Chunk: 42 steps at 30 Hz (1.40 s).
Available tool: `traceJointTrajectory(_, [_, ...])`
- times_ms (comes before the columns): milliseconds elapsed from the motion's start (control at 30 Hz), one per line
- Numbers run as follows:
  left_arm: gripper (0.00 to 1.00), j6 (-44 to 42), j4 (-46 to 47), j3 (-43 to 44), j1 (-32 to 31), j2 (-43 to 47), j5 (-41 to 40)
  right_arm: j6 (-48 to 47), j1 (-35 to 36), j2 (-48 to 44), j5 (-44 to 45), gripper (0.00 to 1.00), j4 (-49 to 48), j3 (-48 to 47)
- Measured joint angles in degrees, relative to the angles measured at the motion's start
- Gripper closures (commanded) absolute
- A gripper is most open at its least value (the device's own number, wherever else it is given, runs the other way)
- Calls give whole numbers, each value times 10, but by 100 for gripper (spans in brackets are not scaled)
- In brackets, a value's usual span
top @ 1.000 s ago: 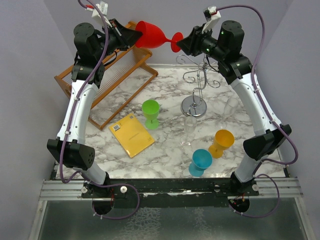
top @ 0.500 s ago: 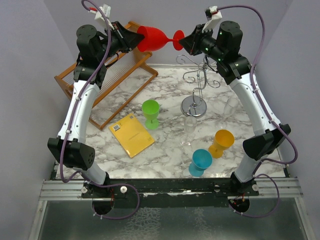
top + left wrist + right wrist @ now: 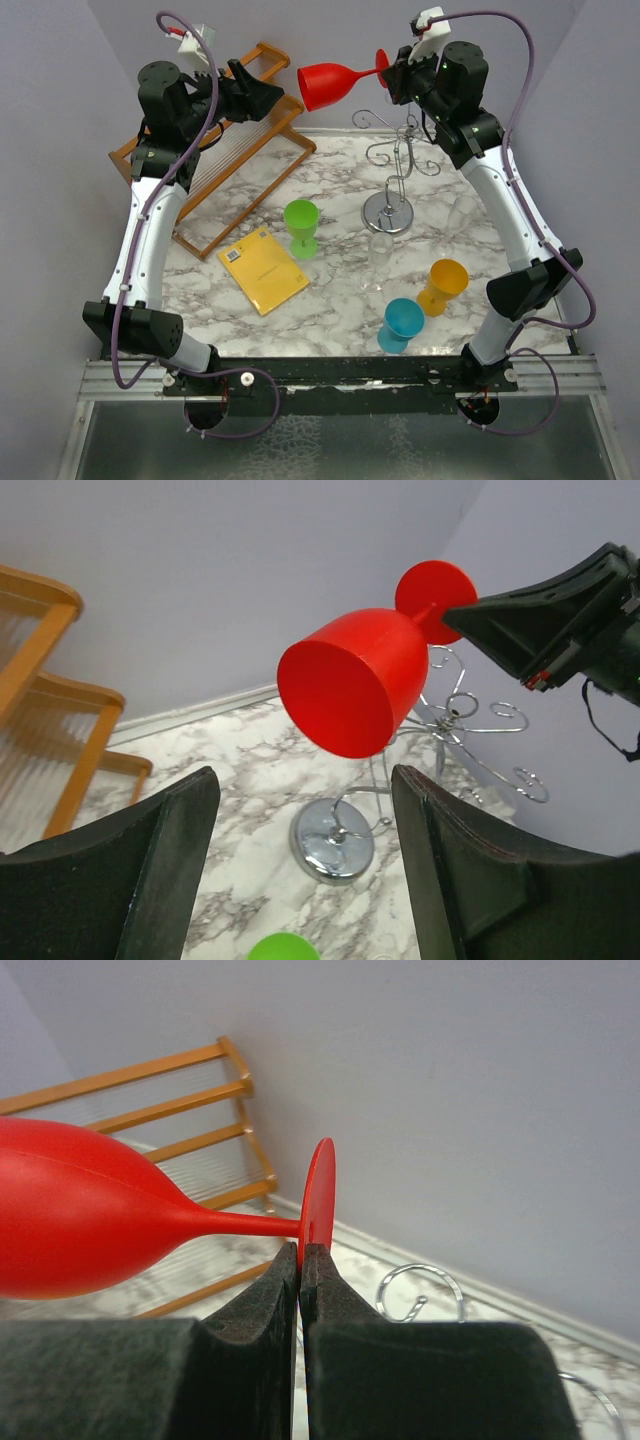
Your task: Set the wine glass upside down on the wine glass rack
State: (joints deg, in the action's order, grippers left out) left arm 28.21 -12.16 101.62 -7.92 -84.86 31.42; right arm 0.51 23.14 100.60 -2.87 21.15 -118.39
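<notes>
Top external view: the red wine glass (image 3: 330, 84) is clamped by its foot in the right gripper (image 3: 390, 72), with its stem horizontal and its bowl to the left. The wine glass rack (image 3: 389, 212) is seen below, and the left gripper (image 3: 266, 92) is released.

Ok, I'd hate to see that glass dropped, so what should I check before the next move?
1. Right gripper shut on the red wine glass at its foot: ok.
2. That thin edge pinch firm enough: cannot tell.
3. Left gripper open, apart from the bowl: ok.
4. Glass upside down: not ok, it lies sideways in the air.
5. Wine glass rack standing upright: ok.
</notes>
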Motion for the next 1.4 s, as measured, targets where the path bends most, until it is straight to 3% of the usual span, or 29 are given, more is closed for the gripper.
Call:
traceJointTrajectory(300, [12,-103,-49,-40,1,54,-22,-159,5,2,65,99,-29,3])
traceJointTrajectory(700, [11,-164,-77,-62,1,57,-43,-326,19,18,125,99,-28,4])
traceJointTrajectory(1400, [11,-177,-76,-75,1,59,-43,-434,21,18,128,99,59,42])
